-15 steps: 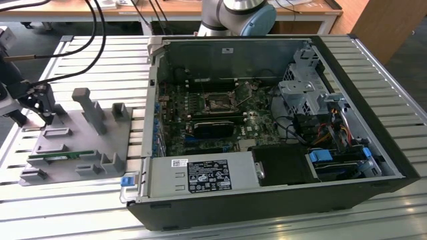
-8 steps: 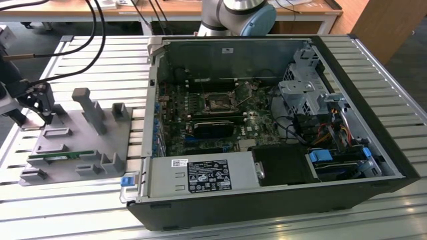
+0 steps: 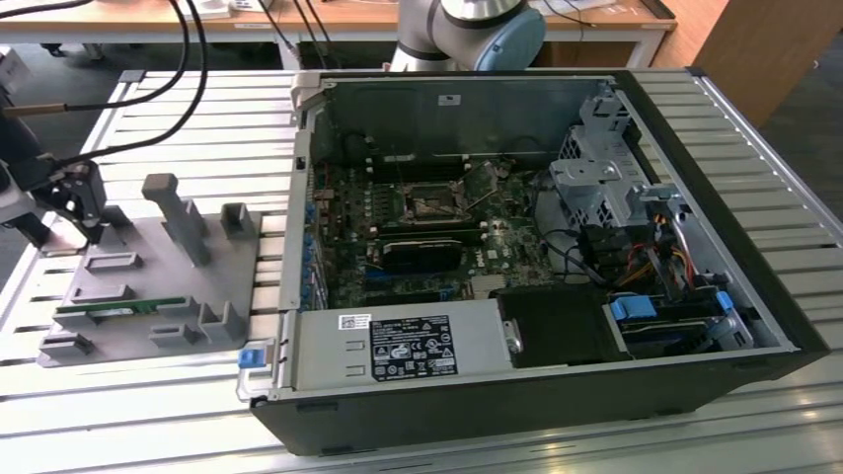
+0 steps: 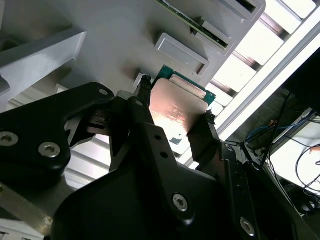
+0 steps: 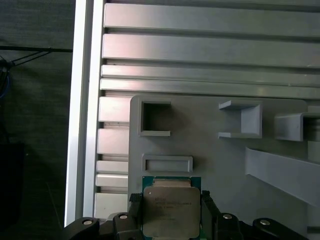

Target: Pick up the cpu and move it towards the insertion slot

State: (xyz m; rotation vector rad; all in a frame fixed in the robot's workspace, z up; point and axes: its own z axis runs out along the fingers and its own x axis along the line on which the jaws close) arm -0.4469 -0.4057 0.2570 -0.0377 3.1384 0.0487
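Observation:
The cpu (image 5: 171,210) is a flat square chip with a silvery top and a green rim. It sits between my gripper's (image 5: 171,214) two black fingers (image 5: 134,209), which press on its opposite edges. In the second wrist view the cpu (image 4: 176,111) shows its shiny top, held in the gripper (image 4: 175,112) just over the grey fixture plate (image 4: 115,40). In the exterior view my gripper (image 3: 82,212) hangs over the plate's far corner at that view's left. The insertion slot (image 3: 432,202) is a small dark square socket on the motherboard inside the open computer case, well off to that view's right.
The grey fixture plate (image 3: 158,286) carries upright posts, rectangular pockets and a green memory stick (image 3: 116,312). The case's metal wall (image 3: 300,197) stands between plate and motherboard. A black block (image 3: 421,255) lies below the socket. Cables (image 3: 158,89) hang over the slatted table (image 3: 197,128).

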